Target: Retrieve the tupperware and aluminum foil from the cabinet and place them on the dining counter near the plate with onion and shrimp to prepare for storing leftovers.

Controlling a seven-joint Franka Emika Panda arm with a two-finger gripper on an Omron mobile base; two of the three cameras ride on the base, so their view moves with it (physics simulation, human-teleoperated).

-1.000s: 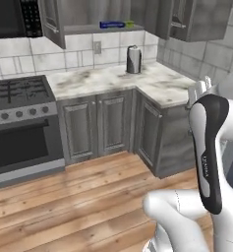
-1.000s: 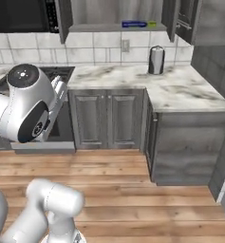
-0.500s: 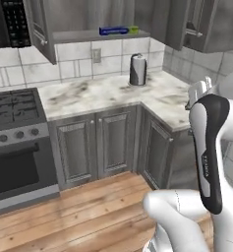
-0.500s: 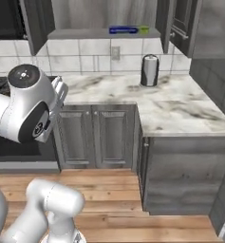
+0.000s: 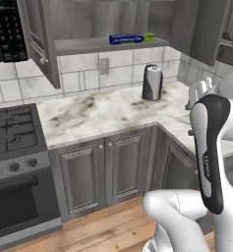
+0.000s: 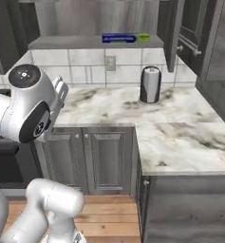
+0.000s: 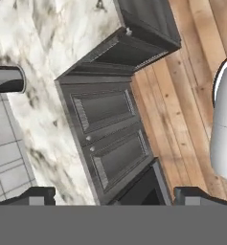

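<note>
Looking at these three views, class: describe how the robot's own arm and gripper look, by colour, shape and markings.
The arm has glossy white, rounded links with dark grey to black joint sections; one dark band carries small pale lettering, too small to read. A round dark-centred cap tops one joint. The gripper ends in two small dark, blocky fingertips.

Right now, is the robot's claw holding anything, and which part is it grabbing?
Nothing. The gripper is open and empty, with lower cabinet doors beyond its fingertips. The aluminum foil is untouched on the cabinet shelf.
</note>
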